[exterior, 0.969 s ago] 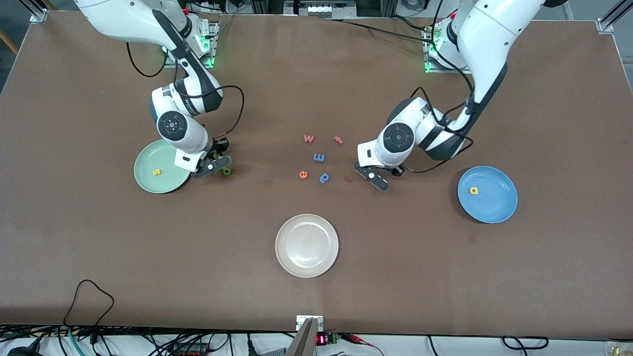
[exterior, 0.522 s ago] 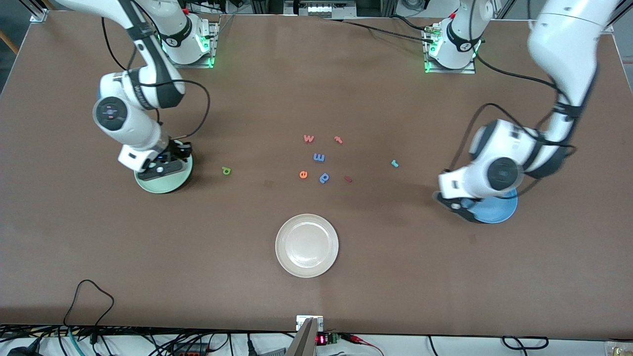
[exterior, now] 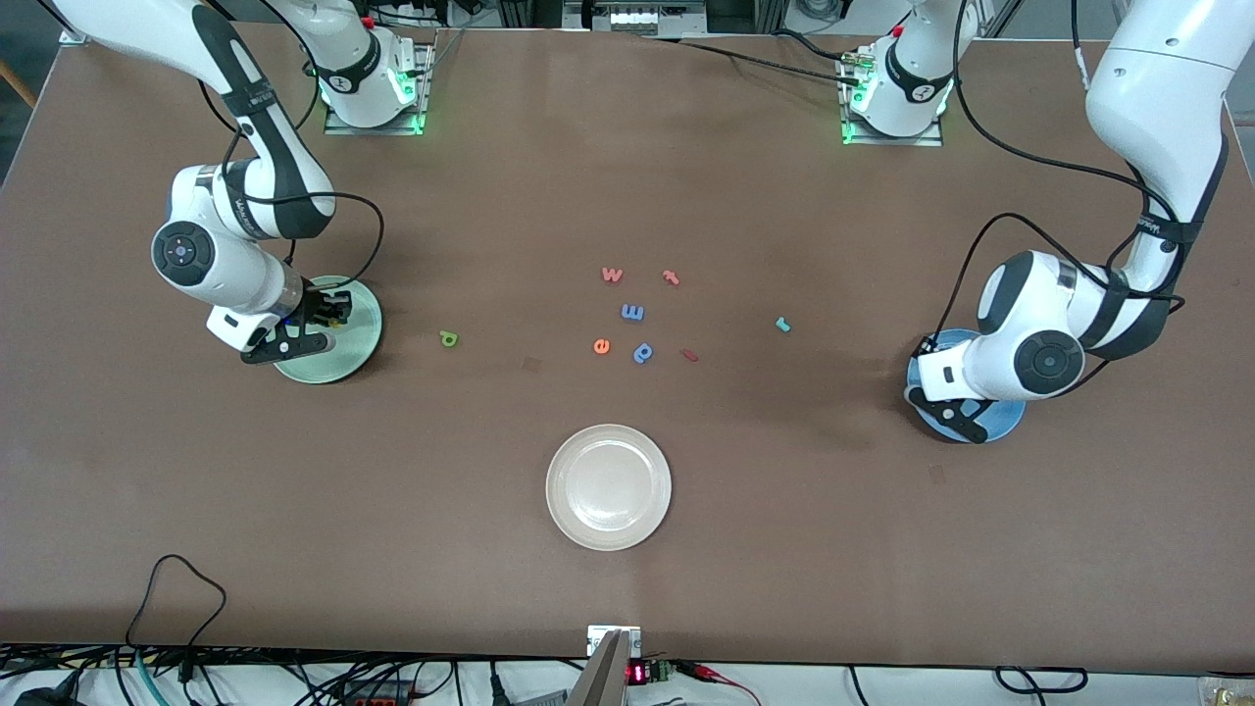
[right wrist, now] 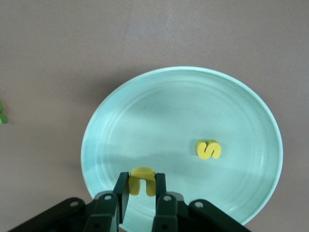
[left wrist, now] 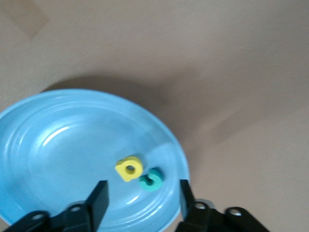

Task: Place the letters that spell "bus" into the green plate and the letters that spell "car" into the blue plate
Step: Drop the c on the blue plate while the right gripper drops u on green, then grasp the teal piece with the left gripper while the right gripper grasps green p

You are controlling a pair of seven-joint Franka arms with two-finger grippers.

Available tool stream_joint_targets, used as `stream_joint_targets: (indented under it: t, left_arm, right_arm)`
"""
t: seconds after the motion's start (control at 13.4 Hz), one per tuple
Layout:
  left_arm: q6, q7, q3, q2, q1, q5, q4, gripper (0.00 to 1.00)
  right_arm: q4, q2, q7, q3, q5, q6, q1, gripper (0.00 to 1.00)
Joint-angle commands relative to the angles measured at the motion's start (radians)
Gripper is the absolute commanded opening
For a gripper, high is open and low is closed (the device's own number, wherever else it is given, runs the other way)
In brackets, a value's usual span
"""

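The brown matte bench (exterior: pixel 627 510) carries both robot bases along the edge farthest from the front camera, with cables strung along the nearest edge. The round pale mint-green plate (exterior: pixel 355 345) lies toward the right arm's end of the bench; the right wrist view shows a small yellow plastic s (right wrist: pixel 208 149) lying flat in it and a small yellow plastic u (right wrist: pixel 142 181) clamped between the jaws of the right gripper (right wrist: pixel 142 191), low over the plate. The round bright blue plate (exterior: pixel 1000 424) lies toward the left arm's end; in it a small yellow plastic a (left wrist: pixel 129 168) and a small teal plastic c (left wrist: pixel 152 179) touch each other. The left gripper (left wrist: pixel 142 198) hangs over them with its jaws apart and nothing between them. A small green plastic b that reads as a p (exterior: pixel 448 338) lies on the bare bench between the green plate and the middle, and a small teal plastic r (exterior: pixel 782 324) lies between the middle and the blue plate. Both arms bend steeply down from their bases, wrists over their plates. A round cream-white plate (exterior: pixel 608 486) lies nearer the front camera, and a cluster of loose coloured letters (exterior: pixel 632 313) lies at the middle.
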Motion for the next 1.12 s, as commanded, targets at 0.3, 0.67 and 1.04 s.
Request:
stream_joint_targets:
  t: [0.3, 0.67, 1.04]
  left_arm:
    - [-0.183, -0.396, -0.205, -0.094, 0.005, -0.109, 0.004, 1.0]
    - [-0.382, -0.438, -0.21, -0.061, -0.006, -0.107, 0.143, 1.0]
    - [-0.204, -0.879, -0.236, -0.045, -0.024, -0.185, -0.003, 1.0]
  right_arm:
    - [0.04, -0.033, 0.014, 0.003, 0.005, 0.0, -0.01, 1.0]
    - [0.094, -0.02, 0.222, 0.004, 0.023, 0.0, 0.124, 0.99]
    - [0.132, 0.048, 0.431, 0.003, 0.023, 0.005, 0.23, 0.68]
